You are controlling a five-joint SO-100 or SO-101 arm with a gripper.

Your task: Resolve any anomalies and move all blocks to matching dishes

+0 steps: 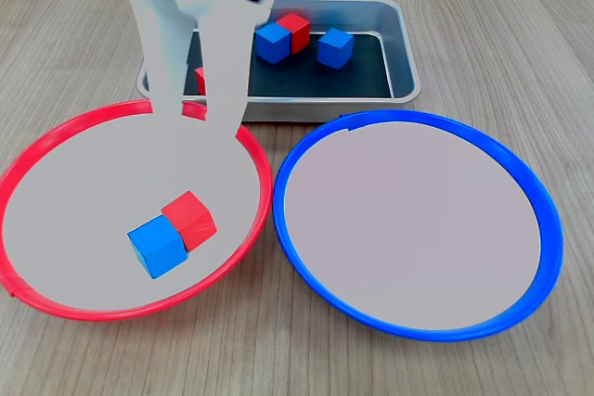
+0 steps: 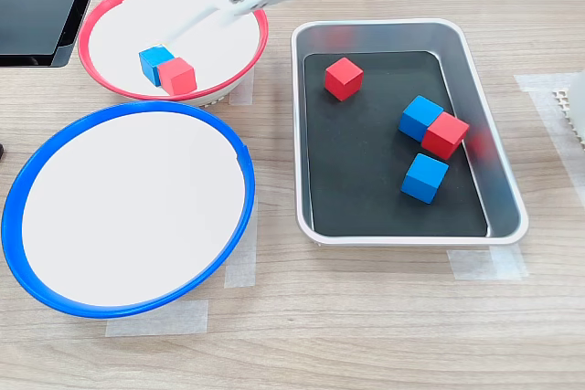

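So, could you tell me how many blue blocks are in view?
3: one in the red-rimmed dish touching a red block, and two in the grey tray, at and. None seems hidden.

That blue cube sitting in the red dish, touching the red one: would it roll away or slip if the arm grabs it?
The blue cube has flat faces, so it probably slides, not rolls. Its glossy surface may be slippery. The red cube touches it, so it would likely get nudged.

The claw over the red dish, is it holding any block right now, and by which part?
Nothing is held. The claw hangs empty above the red-rimmed dish, apart from the blue block and red block lying there.
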